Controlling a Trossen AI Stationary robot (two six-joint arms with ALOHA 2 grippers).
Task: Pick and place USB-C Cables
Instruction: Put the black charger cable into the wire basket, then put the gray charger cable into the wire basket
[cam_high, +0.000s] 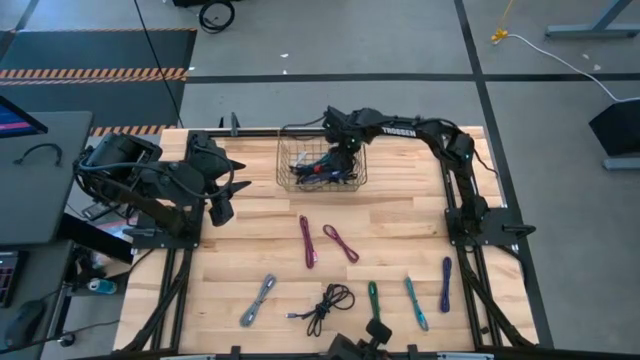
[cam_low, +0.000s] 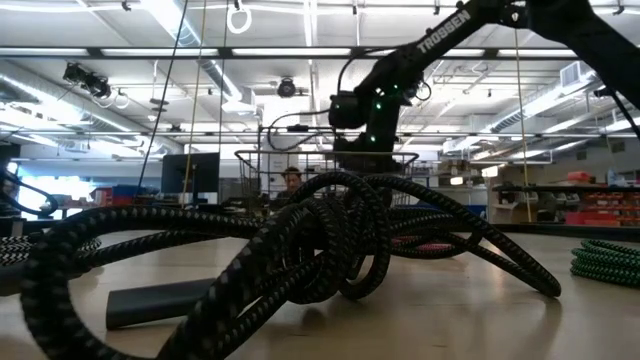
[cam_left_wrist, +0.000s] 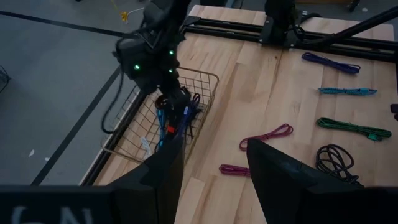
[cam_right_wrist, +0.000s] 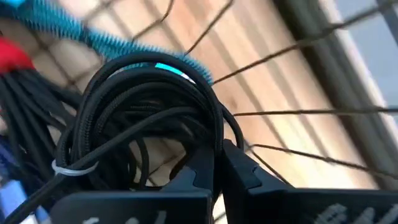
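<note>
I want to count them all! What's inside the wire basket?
The wire basket holds a tangle of cables: black, blue, teal and something red. The right tool is down inside, shut on a black coiled cable. An exact count is impossible, since they overlap.

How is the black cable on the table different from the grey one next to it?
The black cable sprawls in loose round loops with its ends trailing out, while the grey cable is folded into one tight, straight strip. The black cable spreads wider over the wood; the grey cable stays narrow. The black cable is dark; the grey cable is pale. Both lie flat on the table, near its front edge, outside the wire basket, and no gripper touches either.
</note>
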